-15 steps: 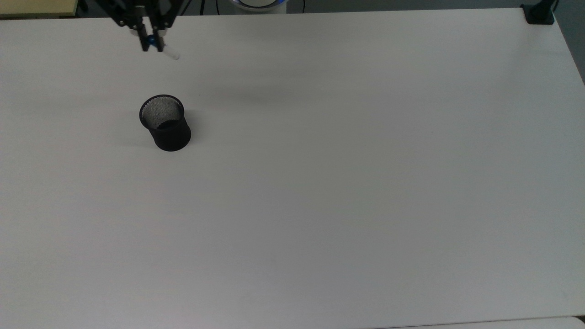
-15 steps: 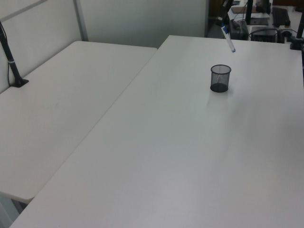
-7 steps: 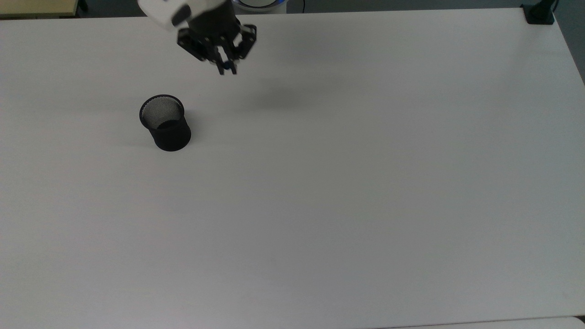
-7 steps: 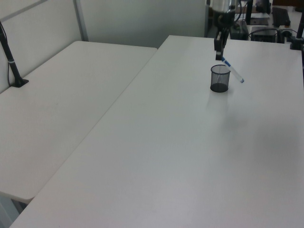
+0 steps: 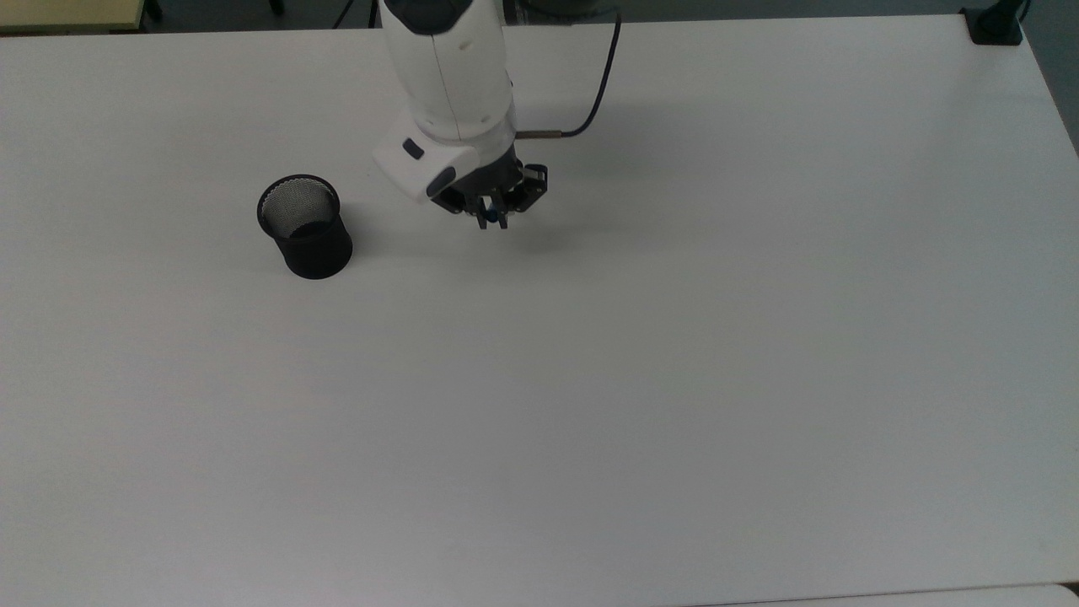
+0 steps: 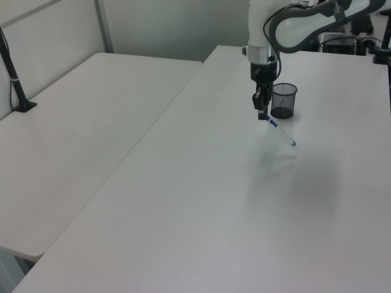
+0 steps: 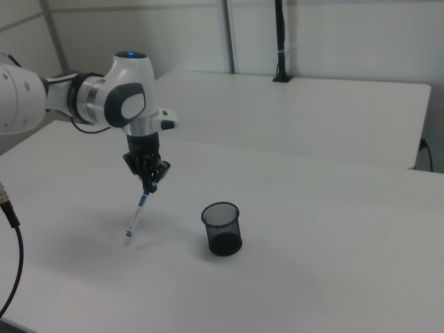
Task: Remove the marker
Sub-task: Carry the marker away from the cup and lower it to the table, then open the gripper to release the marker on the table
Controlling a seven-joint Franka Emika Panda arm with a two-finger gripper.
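The robot arm's black two-finger pincer (image 7: 148, 186) is holding the thin white marker with the blue cap (image 7: 137, 211) by its top end, with both fingers squeezing it tight. The marker is hanging down at a slant above the big white counter (image 5: 674, 379), and I cannot tell if its low tip is touching the counter. The round black mesh cup (image 7: 222, 228) is standing upright by itself, near the marker in the right view's right, with a gap between them. So the marker is already out of the cup. The marker is looking light, hard and smooth, so it may be swinging or slipping a little when held only at one end. Holding it nearer the middle would likely be steadier. It will probably roll once it is lying flat on the counter.
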